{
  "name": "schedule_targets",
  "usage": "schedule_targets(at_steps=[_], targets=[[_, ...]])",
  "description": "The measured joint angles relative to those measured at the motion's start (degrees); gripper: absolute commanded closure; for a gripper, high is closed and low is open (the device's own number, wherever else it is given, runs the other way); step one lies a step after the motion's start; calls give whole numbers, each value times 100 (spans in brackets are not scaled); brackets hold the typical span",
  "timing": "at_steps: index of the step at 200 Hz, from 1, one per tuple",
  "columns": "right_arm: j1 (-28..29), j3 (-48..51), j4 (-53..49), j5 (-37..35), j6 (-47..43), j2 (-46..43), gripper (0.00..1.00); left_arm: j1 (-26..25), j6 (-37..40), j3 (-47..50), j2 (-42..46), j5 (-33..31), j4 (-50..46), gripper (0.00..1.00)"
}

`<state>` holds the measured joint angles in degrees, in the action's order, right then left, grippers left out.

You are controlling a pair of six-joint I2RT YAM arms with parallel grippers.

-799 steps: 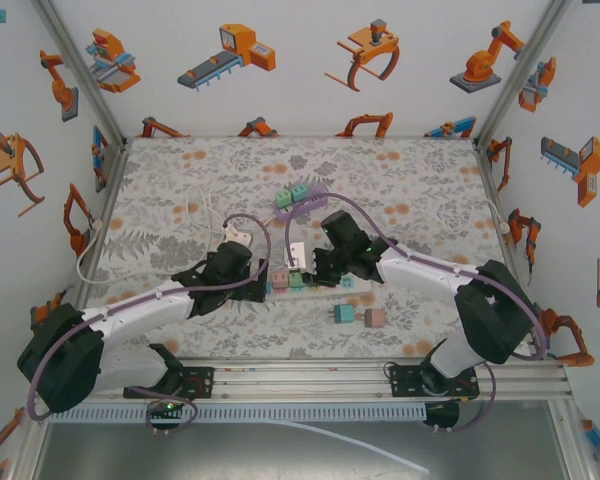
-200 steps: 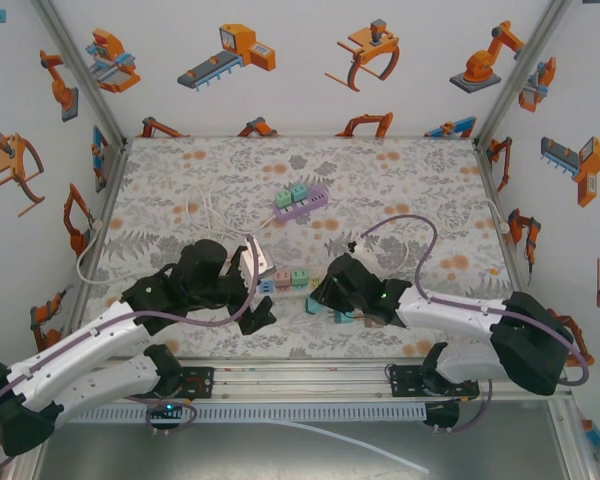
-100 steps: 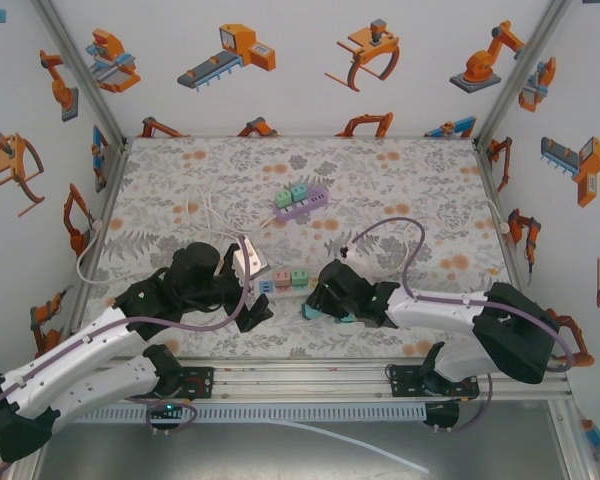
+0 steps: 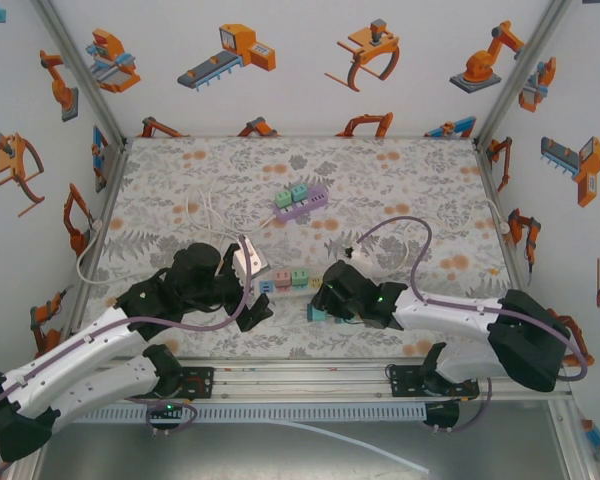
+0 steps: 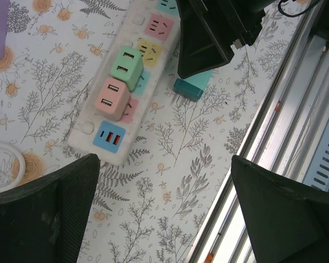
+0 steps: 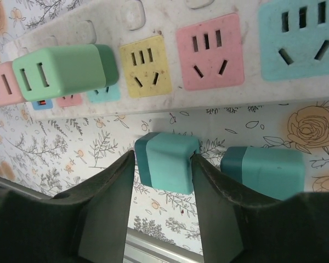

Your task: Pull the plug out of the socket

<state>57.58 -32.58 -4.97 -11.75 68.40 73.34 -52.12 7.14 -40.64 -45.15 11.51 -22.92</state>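
A white power strip [image 4: 285,281] [image 5: 107,145] [image 6: 170,22] lies near the table's front, with a green plug [image 5: 126,66] [image 6: 60,71] and a pink plug [image 5: 111,98] seated in it. A teal plug [image 6: 172,163] [image 5: 192,87] [image 4: 315,313] sits off the strip, low over the patterned mat just in front of it. My right gripper [image 6: 163,164] [image 4: 320,305] is opening around this teal plug, one finger on each side. My left gripper [image 5: 164,219] [image 4: 252,292] hangs wide open over bare mat beside the strip's near end, holding nothing.
A second teal plug [image 6: 263,172] lies loose on the mat right beside the first one. A purple strip [image 4: 300,203] with green plugs lies farther back. A white cable [image 4: 90,250] loops at the left. The metal rail [image 5: 296,137] borders the near edge.
The right gripper left the strip and came toward the near edge with the teal plug, lately shifting slightly right. The left arm drew back from the strip and stayed wide open.
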Motion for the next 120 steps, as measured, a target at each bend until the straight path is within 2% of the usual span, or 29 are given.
schedule_targets(at_steps=[32,72,93,120], targets=[[0,0,-262,-109,-136,-284,53,0,-28,0,-11,-146,24,3],[0,-2,-511,-507,-597,-962,53,-2,-269,0,-120,-1016,15,3],[0,-2,-527,-879,-1150,-1427,53,-2,-431,13,-144,-1421,22,3],[0,7,-332,-1307,-2323,-2024,51,-2,-702,120,-142,-1864,149,3]])
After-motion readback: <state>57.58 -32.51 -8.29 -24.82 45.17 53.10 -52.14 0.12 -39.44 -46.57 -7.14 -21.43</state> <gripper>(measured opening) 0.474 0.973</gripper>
